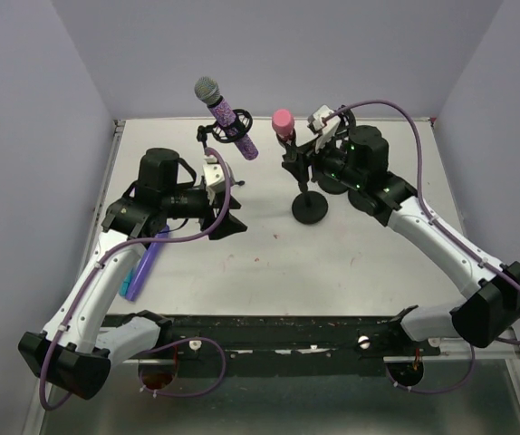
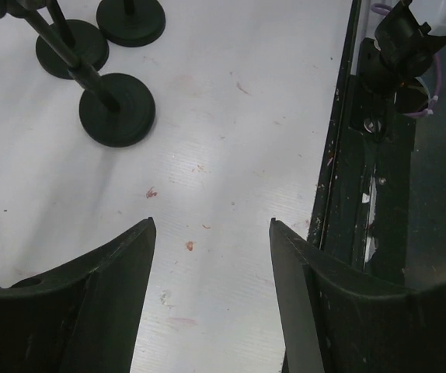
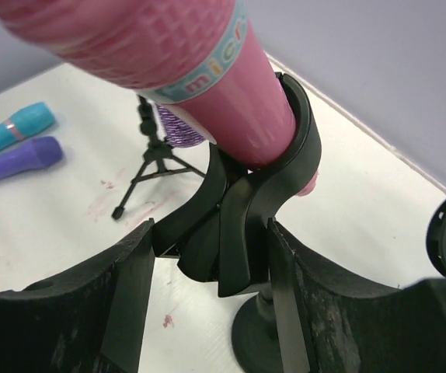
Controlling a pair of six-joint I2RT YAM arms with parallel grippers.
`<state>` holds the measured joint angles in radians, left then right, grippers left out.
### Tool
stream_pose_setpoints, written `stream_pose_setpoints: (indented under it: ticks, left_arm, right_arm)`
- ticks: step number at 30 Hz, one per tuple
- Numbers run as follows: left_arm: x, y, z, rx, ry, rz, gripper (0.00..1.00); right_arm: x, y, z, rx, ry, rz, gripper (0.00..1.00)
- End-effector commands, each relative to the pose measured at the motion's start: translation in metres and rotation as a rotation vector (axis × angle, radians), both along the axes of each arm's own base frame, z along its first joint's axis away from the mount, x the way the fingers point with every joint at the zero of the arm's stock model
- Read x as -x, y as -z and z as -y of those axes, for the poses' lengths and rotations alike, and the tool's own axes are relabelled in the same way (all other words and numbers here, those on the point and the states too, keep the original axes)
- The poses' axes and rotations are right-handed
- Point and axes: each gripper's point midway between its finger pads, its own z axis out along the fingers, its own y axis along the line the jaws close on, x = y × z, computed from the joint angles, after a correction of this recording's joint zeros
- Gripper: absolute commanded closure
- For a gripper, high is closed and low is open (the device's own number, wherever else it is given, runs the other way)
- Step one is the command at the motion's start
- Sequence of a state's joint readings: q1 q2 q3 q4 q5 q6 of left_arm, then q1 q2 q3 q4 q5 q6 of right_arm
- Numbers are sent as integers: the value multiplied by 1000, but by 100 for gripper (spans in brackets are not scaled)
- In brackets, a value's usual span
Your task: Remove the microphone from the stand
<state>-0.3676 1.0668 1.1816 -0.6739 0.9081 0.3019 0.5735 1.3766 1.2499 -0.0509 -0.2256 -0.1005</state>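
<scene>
Pale table (image 1: 351, 263), faintly stained red, closed in by lavender walls (image 1: 278, 45). At far left, loose purple microphone (image 1: 142, 267) lying flat under the left arm. Next along, left end effector (image 2: 211, 229) hanging open over bare table, holding nothing, so no help in steadying anything. Further right, glittery purple microphone (image 1: 228, 116) perched on a thin tripod (image 3: 153, 159), near enough to be knocked by a wide swing. Then the task's own pink microphone (image 3: 207, 70), seated tilted in the black clip (image 3: 289, 155) of the round-based stand (image 1: 310, 209), right of the table's middle. Right end effector (image 3: 211, 229) set astride that clip just below the microphone; hard to tell whether pressing it or merely flanking it. Main risk: gripping clip rather than microphone, then lifting or toppling the whole stand, unheld at its base. Smooth-looking table, likely to let that base slide; dark rail (image 1: 287, 331) along the near edge, walls close on three sides.
</scene>
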Motion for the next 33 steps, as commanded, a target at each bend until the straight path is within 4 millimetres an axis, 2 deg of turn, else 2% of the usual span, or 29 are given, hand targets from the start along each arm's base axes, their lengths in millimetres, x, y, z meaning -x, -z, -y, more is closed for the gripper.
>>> stream_pose_setpoints:
  ticks: [1, 7, 11, 16, 18, 20, 21, 23, 26, 29, 33]
  left_arm:
    - [1, -10, 4, 31, 29, 9, 32]
    - [-1, -18, 7, 43, 34, 17, 32]
    - [-4, -32, 10, 58, 43, 52, 32]
    - [-7, -54, 12, 65, 68, 127, 32]
    - [-7, -65, 15, 72, 79, 161, 32]
    - [-12, -76, 19, 86, 87, 204, 32]
    - [-15, -85, 22, 100, 89, 227, 31]
    - [-22, -99, 31, 118, 92, 252, 27]
    - [-36, -112, 46, 113, 111, 310, 22]
    - [-45, -127, 60, 129, 155, 374, 19]
    - [-62, -132, 83, 146, 188, 448, 18]
  right_arm:
    - [42, -26, -11, -7, -225, 46, 74]
    - [66, -17, -7, -17, -296, 5, 75]
    - [81, -9, -3, 17, -352, 16, 75]
    - [90, -9, 7, 26, -412, -14, 75]
    - [89, -4, 10, 36, -422, -44, 70]
    - [87, 0, 10, 40, -408, -67, 60]
    - [84, 0, 11, 33, -392, -73, 53]
    - [79, 3, 10, 14, -359, -94, 31]
    - [69, 0, 14, -5, -289, -87, 18]
    - [66, -2, 18, -11, -254, -75, 14]
    - [68, -8, 19, -35, -241, -86, 13]
